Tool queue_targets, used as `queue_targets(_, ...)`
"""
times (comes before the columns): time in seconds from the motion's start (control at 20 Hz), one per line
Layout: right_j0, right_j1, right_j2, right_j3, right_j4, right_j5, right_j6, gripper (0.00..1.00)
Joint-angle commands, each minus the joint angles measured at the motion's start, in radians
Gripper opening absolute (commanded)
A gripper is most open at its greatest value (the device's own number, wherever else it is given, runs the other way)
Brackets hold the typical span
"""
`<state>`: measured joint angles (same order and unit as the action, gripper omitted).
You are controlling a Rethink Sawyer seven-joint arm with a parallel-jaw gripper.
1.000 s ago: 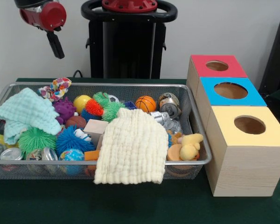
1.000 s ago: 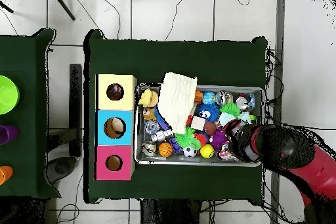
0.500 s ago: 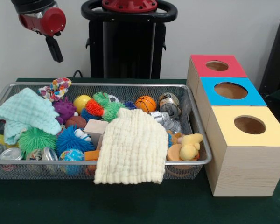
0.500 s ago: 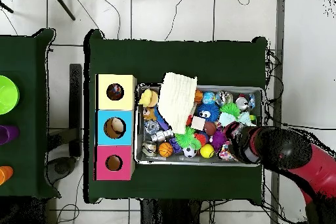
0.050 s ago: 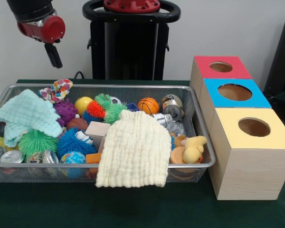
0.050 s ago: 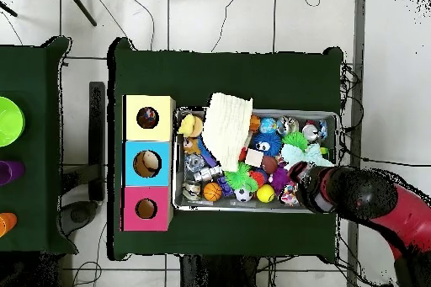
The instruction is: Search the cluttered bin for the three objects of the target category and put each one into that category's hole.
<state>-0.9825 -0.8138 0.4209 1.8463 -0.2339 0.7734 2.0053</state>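
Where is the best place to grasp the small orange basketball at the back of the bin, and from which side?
Probably from straight above, closing across the widest part of the orange basketball. It is round, its top is uncovered, and the can sits close beside it.

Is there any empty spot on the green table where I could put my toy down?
Yes. The green table is bare along its near edge, in front of the wire bin and the yellow-topped box. The overhead view also shows a bare strip beyond the bin. Inside the bin it is crowded: balls, cans and the cream cloth fill it.
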Motion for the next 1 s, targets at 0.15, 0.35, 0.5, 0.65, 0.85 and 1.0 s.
queue_targets(0.15,-0.047,0.043,0.119,0.055,-0.148,-0.088,-0.268,0.0)
queue_targets(0.35,-0.065,0.06,0.138,0.049,-0.185,-0.086,-0.271,0.0)
queue_targets(0.5,-0.072,0.076,0.148,0.044,-0.212,-0.092,-0.26,0.0)
queue_targets(0.65,-0.074,0.075,0.16,0.045,-0.229,-0.094,-0.246,0.0)
queue_targets(0.85,-0.08,0.077,0.171,0.05,-0.249,-0.098,-0.235,0.0)
queue_targets(1.0,-0.084,0.078,0.179,0.049,-0.258,-0.095,-0.227,0.0)
